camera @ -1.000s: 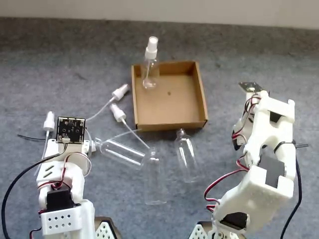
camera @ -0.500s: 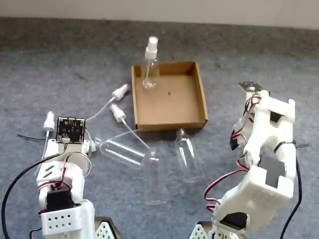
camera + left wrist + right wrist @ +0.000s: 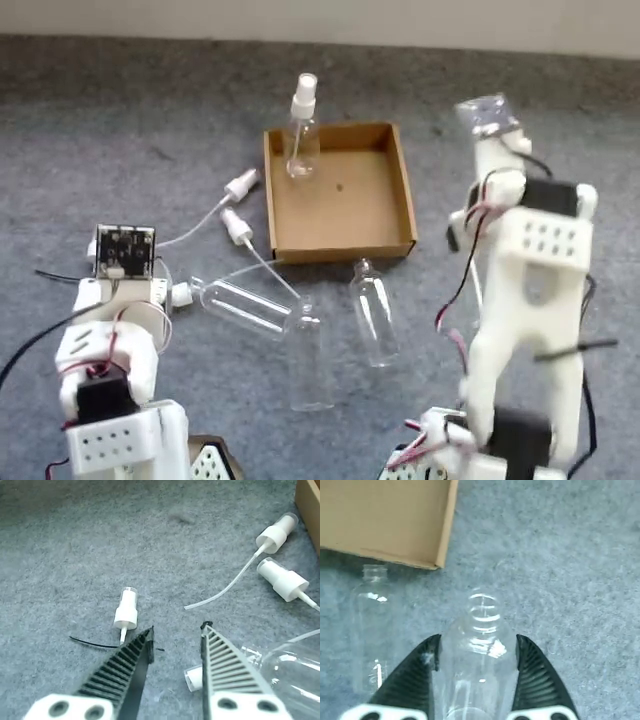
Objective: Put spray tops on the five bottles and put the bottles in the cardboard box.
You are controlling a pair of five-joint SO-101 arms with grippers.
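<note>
Left hand (image 3: 177, 629), fingers apart, hangs over the surface (image 3: 150, 120) beside one of four loose spray tops (image 3: 126, 611). Cardboard box (image 3: 345, 243) holds one capped bottle (image 3: 300, 140), upright in its far left corner. Three open bottles (image 3: 375, 318) lie near it. Right hand (image 3: 477, 638) is clamped on a fifth bottle (image 3: 482, 611).

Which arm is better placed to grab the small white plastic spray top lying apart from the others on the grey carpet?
Left. The left gripper hangs open just beside that small white plastic spray top; the right gripper is shut on a clear plastic bottle.
</note>
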